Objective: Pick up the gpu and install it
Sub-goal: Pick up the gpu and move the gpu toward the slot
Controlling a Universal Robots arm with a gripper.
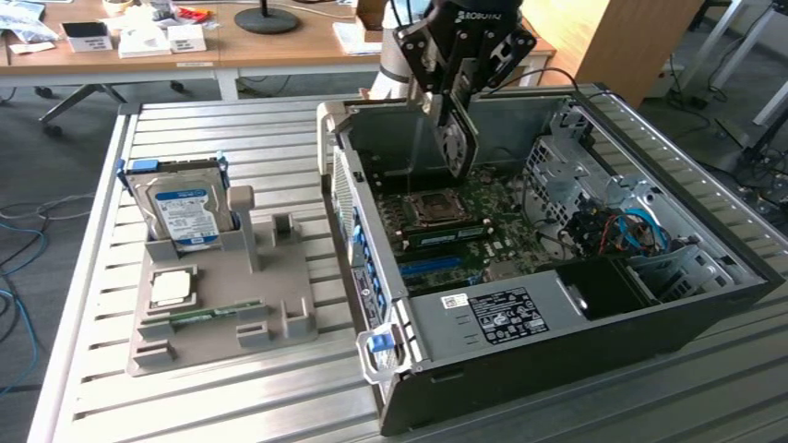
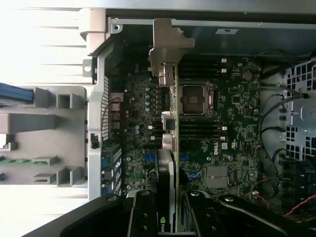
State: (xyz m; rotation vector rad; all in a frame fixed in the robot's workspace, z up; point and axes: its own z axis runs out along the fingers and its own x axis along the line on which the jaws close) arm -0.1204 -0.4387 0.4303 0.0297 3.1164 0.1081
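Pincer (image 1: 453, 92) clamps the thin, flat gpu (image 1: 457, 140) (silvery metal bracket (image 2: 165, 47)).

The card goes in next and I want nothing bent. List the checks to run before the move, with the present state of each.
1. Grip: gpu held on edge in the gripper: ok.
2. Position: gpu over the open case, above the motherboard: ok.
3. Seated in a slot: not ok, it hangs above the board.
4. Lined up with its slot: cannot tell.
5. Cables lie toward the exterior view's right, apart from the gpu: ok.
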